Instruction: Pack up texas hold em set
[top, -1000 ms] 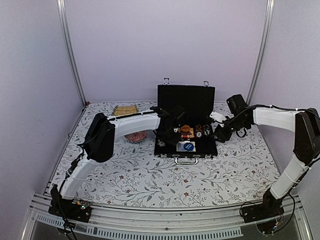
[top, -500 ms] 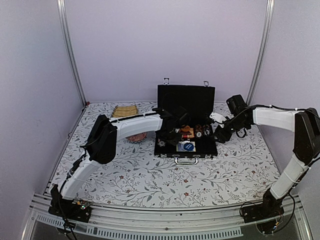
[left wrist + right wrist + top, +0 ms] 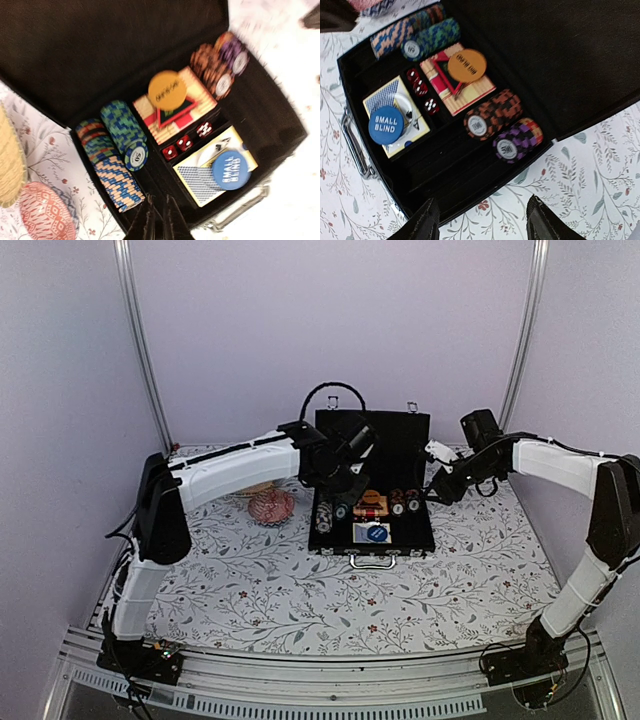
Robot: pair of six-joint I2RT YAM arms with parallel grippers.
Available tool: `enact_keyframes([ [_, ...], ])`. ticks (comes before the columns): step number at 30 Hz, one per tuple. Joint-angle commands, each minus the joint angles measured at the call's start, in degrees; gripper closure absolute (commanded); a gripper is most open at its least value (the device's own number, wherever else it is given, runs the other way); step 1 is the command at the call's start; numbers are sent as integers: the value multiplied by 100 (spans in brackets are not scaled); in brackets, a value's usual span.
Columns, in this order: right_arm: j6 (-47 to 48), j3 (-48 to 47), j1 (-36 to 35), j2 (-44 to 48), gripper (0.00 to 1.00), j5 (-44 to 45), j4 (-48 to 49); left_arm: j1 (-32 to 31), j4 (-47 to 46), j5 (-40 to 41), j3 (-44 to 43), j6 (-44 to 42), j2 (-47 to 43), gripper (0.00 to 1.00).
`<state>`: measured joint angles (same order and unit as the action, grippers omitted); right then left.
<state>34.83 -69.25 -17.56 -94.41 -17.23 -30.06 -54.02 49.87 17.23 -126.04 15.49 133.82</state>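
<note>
Briefcase [image 3: 385,445] on floral tablecloth [image 3: 300,590], lilac walls [image 3: 330,320]

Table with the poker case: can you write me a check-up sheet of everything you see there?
Surface: table with a flowery cover.
Job's things: briefcase open, lid up; chip stacks, orange disc, blue disc, red dice and card deck inside.
Clutter: woven ball and tan mat, left of the briefcase.
End effectors: left end effector above the briefcase, fingers nearly together, empty; right end effector open, empty.
Cables: black cable loops over the left wrist.
Surroundings: lilac walls, metal posts.
</note>
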Motion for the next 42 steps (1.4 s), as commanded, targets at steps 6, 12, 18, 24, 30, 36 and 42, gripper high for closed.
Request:
enact_keyframes([
  [6,-1189,-1816,1183,-326,31,-1118,-127,272,-1523,8,1464,65,-1705,47],
  [12,-1995,-2964,1777,-1155,23,-2325,-122,1176,-3112,-1156,2450,310,-2456,28],
  [18,-2418,-3772,1896,-2146,19,-3247,-63,1829,-4403,-1872,2917,441,-2439,23],
  [24,-2967,-4087,1897,-2766,20,-3909,528,2320,-5819,-2149,3341,1160,-2188,23],
  [30,-3433,-4161,1896,-3074,20,-4189,1162,2633,-6883,-3008,2962,1617,-1309,21],
  [36,-3763,-4334,1893,-3381,20,-4527,1573,2686,-6944,-3843,1771,1957,-247,21],
  [42,-3850,-4572,1775,-3693,21,-5065,1648,2662,-7075,-4229,1441,2071,76,21],
])
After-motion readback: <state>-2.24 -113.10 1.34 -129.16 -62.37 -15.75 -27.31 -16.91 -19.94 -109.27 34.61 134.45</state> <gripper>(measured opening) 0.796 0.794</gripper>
